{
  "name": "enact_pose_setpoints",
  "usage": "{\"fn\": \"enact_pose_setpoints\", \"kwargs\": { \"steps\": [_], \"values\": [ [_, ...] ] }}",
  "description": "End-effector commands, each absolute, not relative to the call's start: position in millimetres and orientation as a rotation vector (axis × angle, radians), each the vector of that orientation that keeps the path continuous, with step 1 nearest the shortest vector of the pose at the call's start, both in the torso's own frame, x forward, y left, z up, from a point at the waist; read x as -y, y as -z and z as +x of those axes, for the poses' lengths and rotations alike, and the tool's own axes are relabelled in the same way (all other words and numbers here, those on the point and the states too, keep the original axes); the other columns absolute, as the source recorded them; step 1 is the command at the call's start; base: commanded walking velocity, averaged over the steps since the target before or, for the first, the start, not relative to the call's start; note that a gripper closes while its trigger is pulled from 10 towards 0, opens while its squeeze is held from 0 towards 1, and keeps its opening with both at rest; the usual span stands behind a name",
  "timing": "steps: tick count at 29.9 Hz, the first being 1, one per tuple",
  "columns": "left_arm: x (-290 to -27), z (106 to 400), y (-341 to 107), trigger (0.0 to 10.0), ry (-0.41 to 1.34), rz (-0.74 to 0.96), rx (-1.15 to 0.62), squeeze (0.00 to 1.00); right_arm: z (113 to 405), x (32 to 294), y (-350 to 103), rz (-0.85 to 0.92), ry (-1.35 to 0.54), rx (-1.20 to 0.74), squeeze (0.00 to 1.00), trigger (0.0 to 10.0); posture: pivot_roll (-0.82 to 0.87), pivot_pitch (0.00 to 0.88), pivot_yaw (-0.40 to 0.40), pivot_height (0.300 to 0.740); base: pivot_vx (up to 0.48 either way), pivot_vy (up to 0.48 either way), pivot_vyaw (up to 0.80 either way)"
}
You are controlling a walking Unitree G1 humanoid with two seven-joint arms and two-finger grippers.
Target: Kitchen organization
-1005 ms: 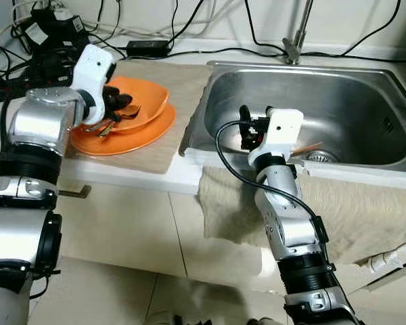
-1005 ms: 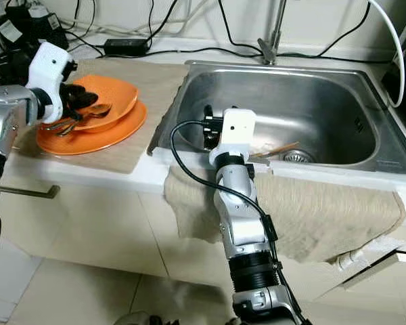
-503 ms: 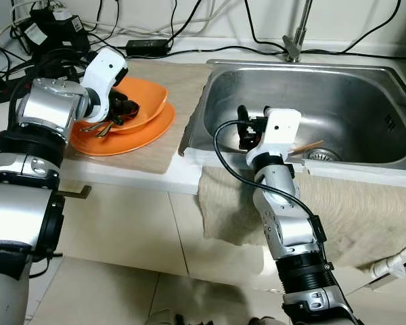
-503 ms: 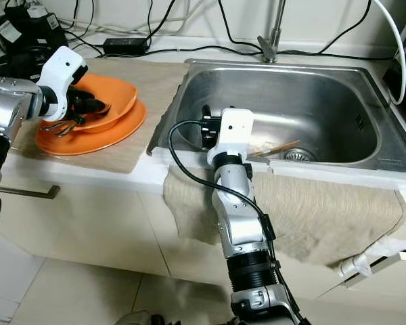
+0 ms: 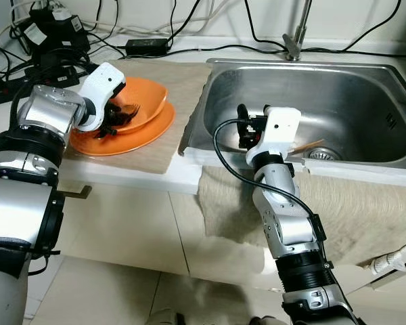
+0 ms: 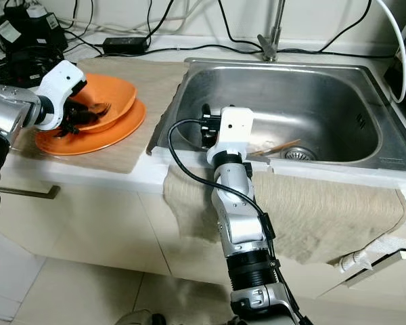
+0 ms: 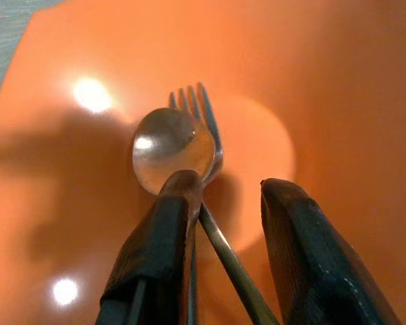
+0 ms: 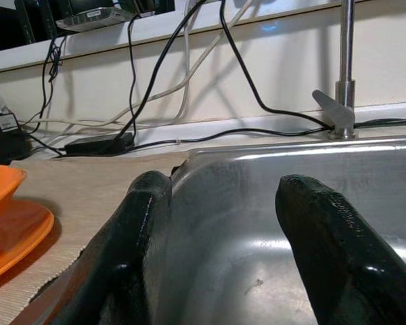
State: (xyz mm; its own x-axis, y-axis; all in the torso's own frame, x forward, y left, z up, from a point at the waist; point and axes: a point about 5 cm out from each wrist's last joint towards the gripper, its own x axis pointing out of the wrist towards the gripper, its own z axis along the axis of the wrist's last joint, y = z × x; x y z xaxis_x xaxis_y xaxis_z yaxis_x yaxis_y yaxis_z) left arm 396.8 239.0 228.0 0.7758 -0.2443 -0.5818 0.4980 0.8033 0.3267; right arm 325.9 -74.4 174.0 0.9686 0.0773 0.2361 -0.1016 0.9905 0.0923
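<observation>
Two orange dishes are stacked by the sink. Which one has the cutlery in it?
The upper, deeper orange bowl holds the metal spoon and fork, under the left pincer. The flatter orange plate lies beneath it, bare along its rim.

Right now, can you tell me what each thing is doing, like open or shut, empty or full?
Left gripper: open, down in the bowl, with cutlery handles between its fingers.
Right gripper: open, empty, at the sink's front edge.
Bowl: upright on the plate, holding the spoon and fork.
Plate: flat on the mat, under the bowl.
Spoon: lying over the fork.
Fork: lying in the bowl, tines showing.
Sink: dry-looking, chopsticks by the drain.
Cloth: draped over the counter's front.
</observation>
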Motion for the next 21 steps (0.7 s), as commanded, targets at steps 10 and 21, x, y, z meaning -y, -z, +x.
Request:
{"fn": "enact_pose_setpoints", "kwargs": {
  "steps": [10, 21],
  "values": [
    [-244, 398, -227, 10.0, 0.372, 0.541, -0.564, 1.0, 328, 69, -178, 0.099, -0.107, 0.239, 0.0, 10.0, 0.08, 0.004, 0.1, 0.74, 0.0, 0.0, 0.0],
    [-237, 406, -245, 10.0, 0.335, 0.58, -0.43, 1.0, 328, 68, -177, 0.098, -0.105, 0.241, 0.0, 10.0, 0.08, 0.0, 0.101, 0.74, 0.0, 0.0, 0.0]
  ]
}}
